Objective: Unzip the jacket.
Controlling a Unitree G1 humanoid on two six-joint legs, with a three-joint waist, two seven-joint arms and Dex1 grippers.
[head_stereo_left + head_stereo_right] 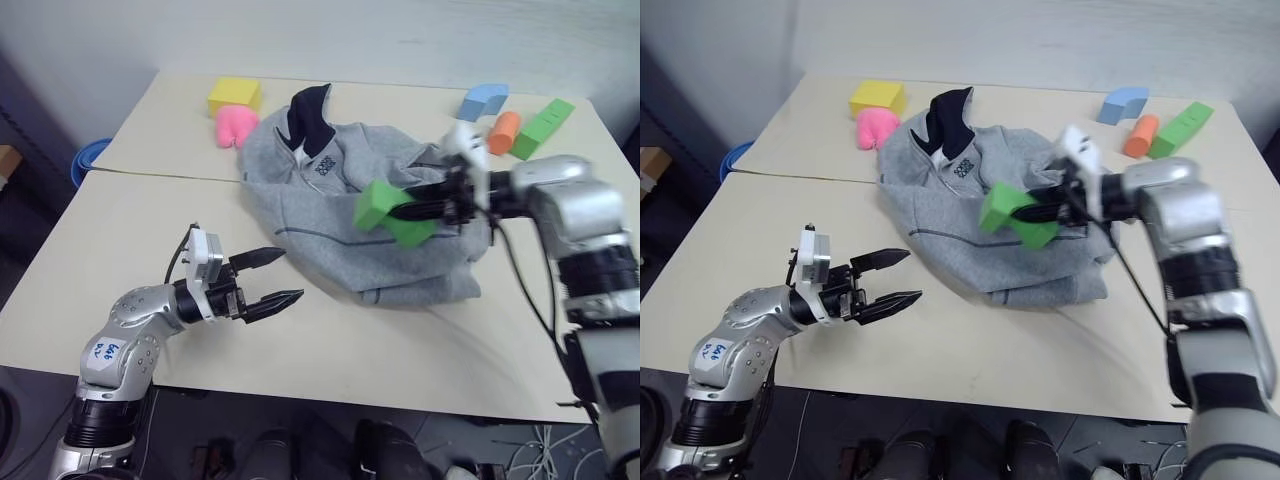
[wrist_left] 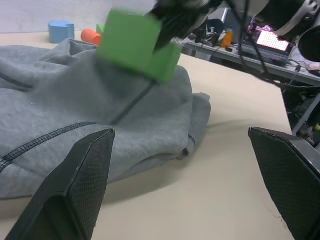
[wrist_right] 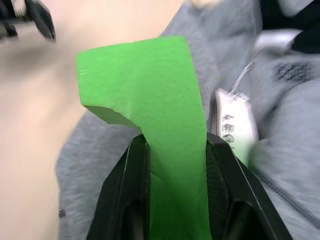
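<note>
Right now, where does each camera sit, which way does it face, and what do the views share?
Left and right eye views: on the head, looking forward and down at the table, the jacket, both arms.
Left wrist view: along the open left gripper, toward the jacket's hem.
Right wrist view: along the right gripper, clamped on a green block, over the jacket.
Shared: jacket and green block appear in all views.

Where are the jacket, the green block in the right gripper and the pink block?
jacket [image 1: 330, 235]: left eye view, grey front panel below the collar.
green block [image 1: 378, 205]: left eye view, its upper-left face, held above the jacket.
pink block [image 1: 235, 125]: left eye view, middle of its top.
</note>
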